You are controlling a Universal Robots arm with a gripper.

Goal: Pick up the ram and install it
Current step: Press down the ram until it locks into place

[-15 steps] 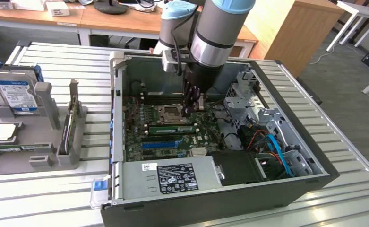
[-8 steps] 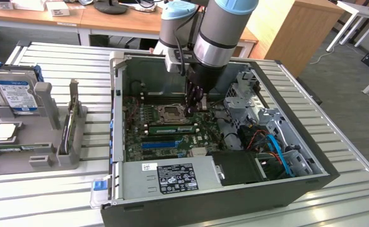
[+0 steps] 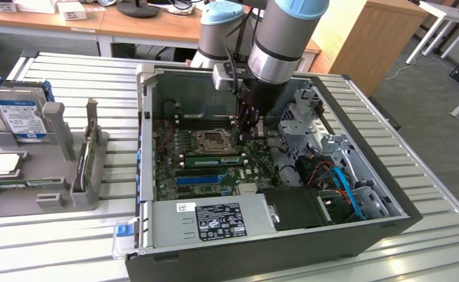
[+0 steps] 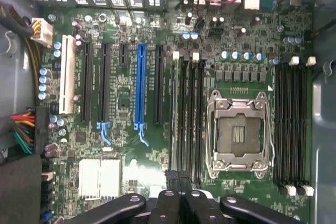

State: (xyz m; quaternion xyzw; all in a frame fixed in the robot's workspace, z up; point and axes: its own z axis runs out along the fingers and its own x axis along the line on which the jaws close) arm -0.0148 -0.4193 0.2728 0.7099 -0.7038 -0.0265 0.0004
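Gripper (image 4: 181, 190) closed tight, fingertips pressed together right over the memory slots (image 4: 188, 114), and I've got it low inside the open case (image 3: 253, 261). Reading the exterior view as a clock, the ram (image 3: 211, 160) sits green in a slot at six o'clock from the CPU socket (image 3: 212, 141); I can't tell whether the tips touch it. Blue expansion slot (image 3: 200, 178) is further toward six, the power supply (image 3: 213, 218) beyond that. Out at nine o'clock, well apart from the case, a grey fixture (image 3: 49, 176) holds a hard drive (image 3: 22, 117) upright.
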